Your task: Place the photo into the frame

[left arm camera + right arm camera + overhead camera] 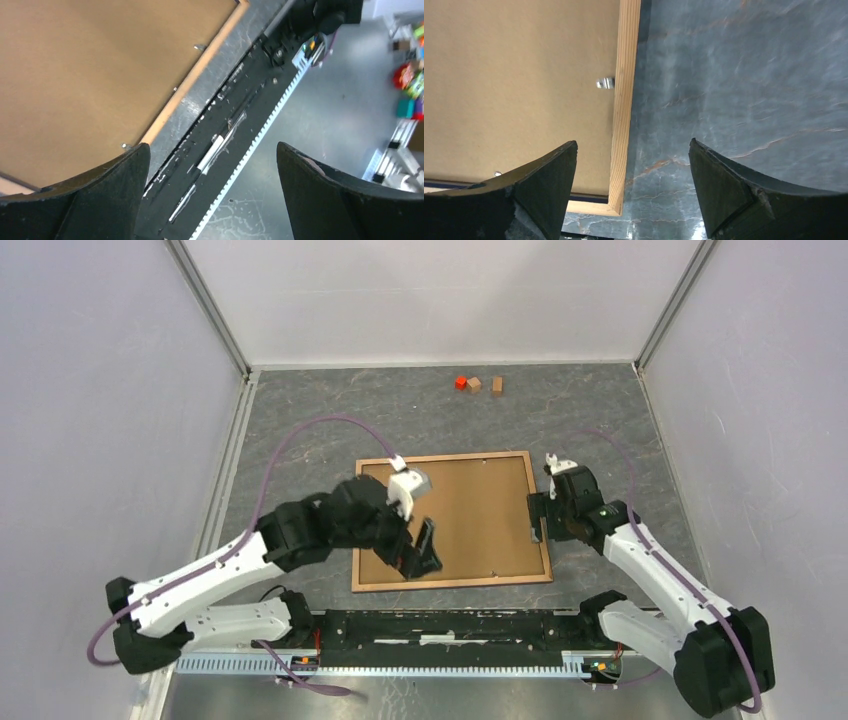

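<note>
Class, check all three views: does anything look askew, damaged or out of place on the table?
Nothing looks damaged. The frame lies slightly skewed on the table, brown backing board uppermost; no photo shows. Three small blocks sit stray at the far edge.

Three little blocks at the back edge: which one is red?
The leftmost block; the middle block and the right block are plain brown.

The left gripper (211, 147) hangs with its two dark fingers (100, 200) spread wide and nothing between them. At upper left a brown backing board (90, 75) lies inside the frame (192, 72), whose light wood rail runs diagonally. Small metal tabs (200, 47) sit along its inner edge. Beyond the rail lie a strip of grey table (222, 65), a black base plate (235, 100) and a white toothed strip (270, 120).
</note>
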Robot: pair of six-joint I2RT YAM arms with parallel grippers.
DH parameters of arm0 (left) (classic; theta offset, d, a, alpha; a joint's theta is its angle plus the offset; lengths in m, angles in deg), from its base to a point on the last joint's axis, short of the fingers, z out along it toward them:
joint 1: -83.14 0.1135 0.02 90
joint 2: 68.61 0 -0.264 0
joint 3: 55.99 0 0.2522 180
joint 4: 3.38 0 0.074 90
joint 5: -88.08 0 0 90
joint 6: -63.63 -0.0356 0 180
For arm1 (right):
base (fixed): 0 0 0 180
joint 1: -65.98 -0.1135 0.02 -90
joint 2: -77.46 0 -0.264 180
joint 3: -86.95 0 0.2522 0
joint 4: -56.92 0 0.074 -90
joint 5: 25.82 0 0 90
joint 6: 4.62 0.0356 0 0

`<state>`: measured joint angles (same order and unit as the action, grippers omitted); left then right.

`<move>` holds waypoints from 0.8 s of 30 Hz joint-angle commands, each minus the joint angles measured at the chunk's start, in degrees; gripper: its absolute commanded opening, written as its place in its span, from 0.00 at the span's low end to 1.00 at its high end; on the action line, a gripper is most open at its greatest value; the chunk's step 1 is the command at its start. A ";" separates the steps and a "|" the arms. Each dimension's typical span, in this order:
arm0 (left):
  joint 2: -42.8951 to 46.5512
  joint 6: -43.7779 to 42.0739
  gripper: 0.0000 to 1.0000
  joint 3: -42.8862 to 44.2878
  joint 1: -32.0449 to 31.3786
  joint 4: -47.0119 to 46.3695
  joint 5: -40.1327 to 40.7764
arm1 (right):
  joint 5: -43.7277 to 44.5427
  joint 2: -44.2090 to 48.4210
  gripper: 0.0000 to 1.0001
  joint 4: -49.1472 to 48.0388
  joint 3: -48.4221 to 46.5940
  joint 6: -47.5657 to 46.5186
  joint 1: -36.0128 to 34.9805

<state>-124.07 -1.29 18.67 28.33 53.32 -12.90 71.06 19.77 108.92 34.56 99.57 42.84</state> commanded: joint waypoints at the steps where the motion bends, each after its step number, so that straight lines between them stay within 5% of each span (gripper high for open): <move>1: -2.31 -2.01 1.00 -2.04 -13.17 -9.28 15.17 | -10.91 2.04 0.83 -7.83 7.12 2.95 2.94; 11: -24.38 -13.73 0.99 2.59 -31.16 -12.97 26.85 | -8.02 -0.53 0.53 -11.11 12.13 2.66 3.27; 21: -45.59 -22.09 0.99 14.50 -35.80 -8.29 37.10 | -9.39 1.22 0.04 -8.70 10.71 2.79 3.31; 24: -51.30 -23.93 0.99 17.66 -36.74 -7.24 42.25 | -11.70 0.70 0.00 -5.53 7.59 1.32 3.25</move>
<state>-170.29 -19.26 31.72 -7.18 44.38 20.74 62.68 19.55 101.05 46.56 103.05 46.23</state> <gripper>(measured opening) 0.989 0.040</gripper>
